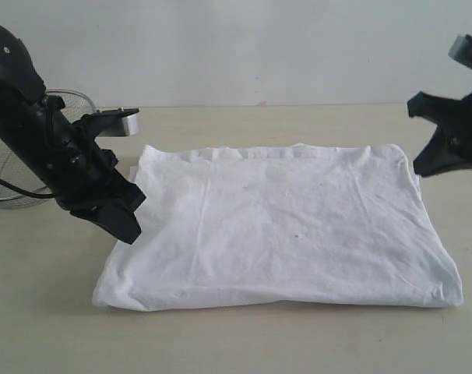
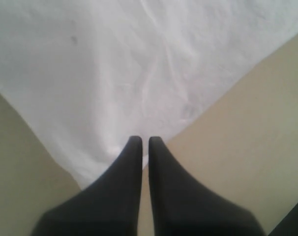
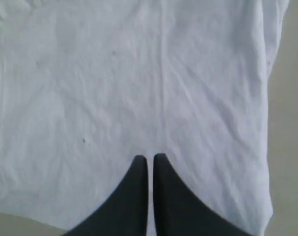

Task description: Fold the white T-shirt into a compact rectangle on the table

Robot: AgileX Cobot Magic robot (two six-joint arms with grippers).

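Observation:
The white T-shirt (image 1: 283, 226) lies on the table (image 1: 49, 319) as a broad folded rectangle, plain side up, with no red lettering showing. My left gripper (image 1: 128, 232) hangs shut at the shirt's left edge. In the left wrist view its tips (image 2: 141, 140) sit over a corner of the cloth (image 2: 139, 64) with nothing between them. My right gripper (image 1: 420, 167) is raised above the shirt's far right corner. The right wrist view shows it (image 3: 150, 157) shut and empty over the white fabric (image 3: 139, 73).
A silver wire-mesh bowl (image 1: 1, 160) stands at the far left, behind the left arm. Bare beige tabletop (image 2: 247, 128) borders the shirt on every side, with a strip beside it in the right wrist view (image 3: 294, 123).

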